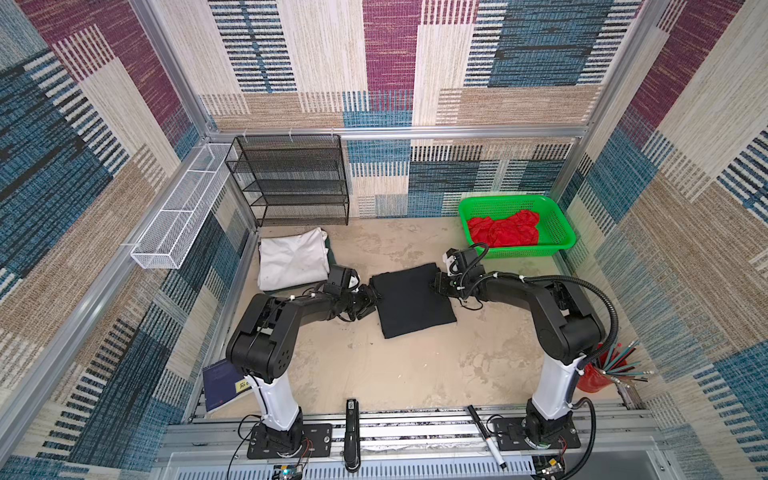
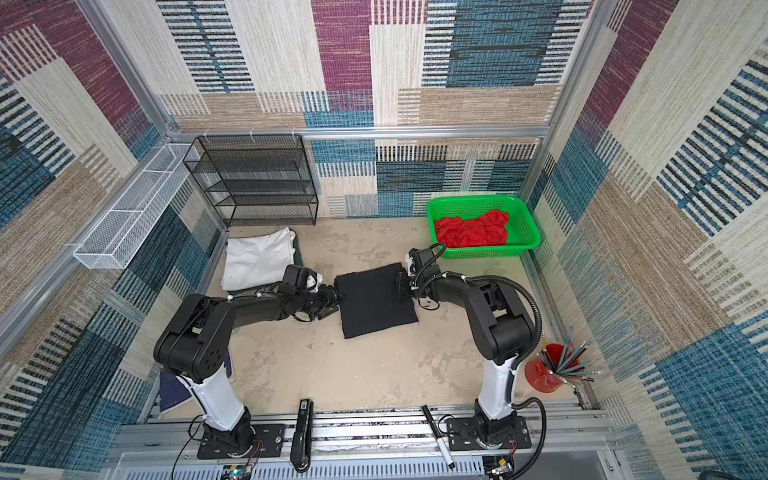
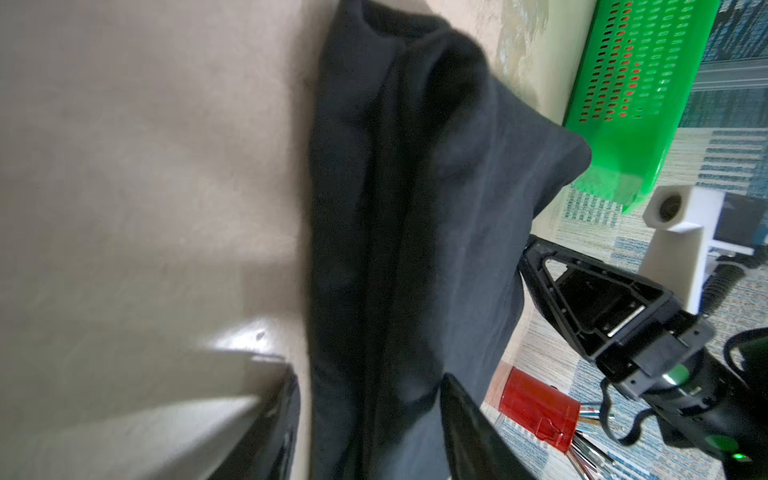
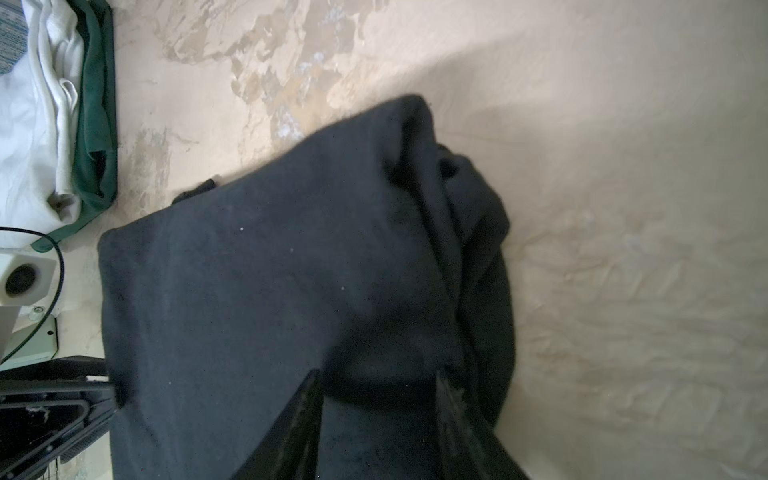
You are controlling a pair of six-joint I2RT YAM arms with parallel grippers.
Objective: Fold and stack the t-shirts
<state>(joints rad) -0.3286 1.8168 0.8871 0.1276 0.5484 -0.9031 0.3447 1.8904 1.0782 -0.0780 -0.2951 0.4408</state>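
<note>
Beige tabletop is occupied centrally by the folded black shirt, judged light, limp and several layers thick. Its right edge is at the open fingers of the right tool. Its left edge is straddled by the left tool; whether it is clamped cannot be told. All layers should be gripped at the edges.

The left arm and right arm were alike: glossy black, rounded links above a white lower column, each mounted on a bolted black base plate. White cable ties bound thin black cables along the links, and a ribbed black hose ran along the right arm. Boxy white camera housings were fixed at the wrists. The right gripper had a hollow triangular black finger dotted with small screws, with a small green light behind it.
</note>
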